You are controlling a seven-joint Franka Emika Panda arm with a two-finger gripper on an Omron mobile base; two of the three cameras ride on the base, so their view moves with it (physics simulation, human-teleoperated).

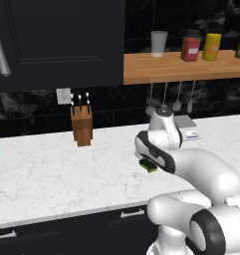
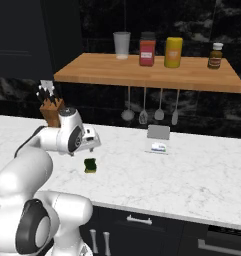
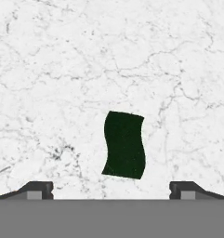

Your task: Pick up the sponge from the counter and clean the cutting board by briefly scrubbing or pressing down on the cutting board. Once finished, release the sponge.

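Observation:
The sponge [image 3: 124, 145] lies flat on the white marble counter [image 3: 62, 69], its dark green scouring side facing up. It is seen too in the right base view [image 2: 90, 165], and it peeks from under the arm in the left base view [image 1: 148, 165]. My gripper [image 3: 111, 190] hovers above it, open, with the fingertips [image 3: 39, 189] spread wide to either side and nothing between them. From the right base camera the hand [image 2: 92, 140] points down over the sponge without touching it. The cutting board is out of view.
A wooden knife block [image 1: 81, 125] stands at the back of the counter [image 2: 192, 175], left of the arm. A wooden wall shelf [image 2: 147, 72] carries a cup and jars, with utensils [image 2: 142, 112] hanging below. A small grey stand [image 2: 158, 132] sits behind to the right.

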